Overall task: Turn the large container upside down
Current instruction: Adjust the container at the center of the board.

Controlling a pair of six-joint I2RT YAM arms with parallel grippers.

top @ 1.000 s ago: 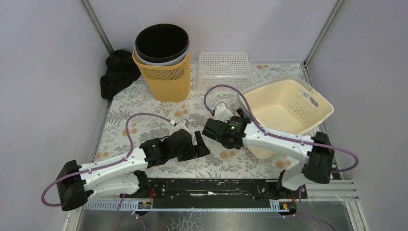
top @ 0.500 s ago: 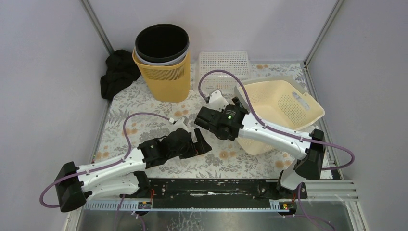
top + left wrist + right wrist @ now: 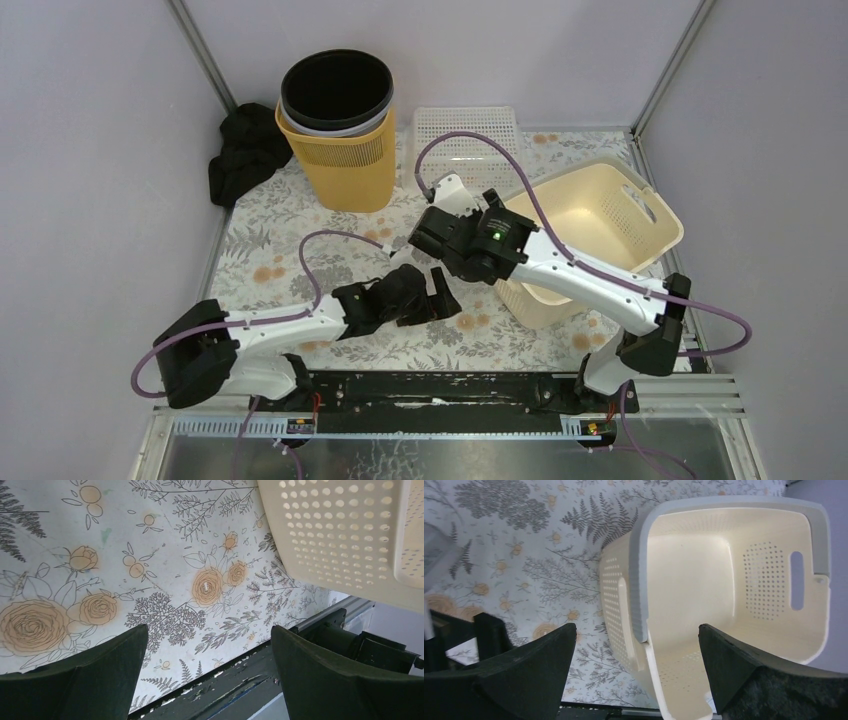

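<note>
Currently the cream container (image 3: 595, 212) sits mouth-up at the right of the floral table (image 3: 300, 215), seemingly tipped a little. The right gripper (image 3: 635, 632) hovers over its left rim, jaws wide apart, holding nothing. The left gripper (image 3: 207, 632), jaws also spread and empty, hangs low over the table just beside the container's near-left corner.

I am watching the whole floral table (image 3: 300, 220) through the top camera, which is looking steeply down from above and behind both arm bases. The left wrist camera is sitting close to the table, facing past the left gripper (image 3: 206, 635) toward the rail (image 3: 235, 685) at the near edge. The right wrist camera is riding higher, peering past the right gripper (image 3: 637, 630) into the cream basket (image 3: 704, 580). All three are sharing that basket and the table beside it.
</note>
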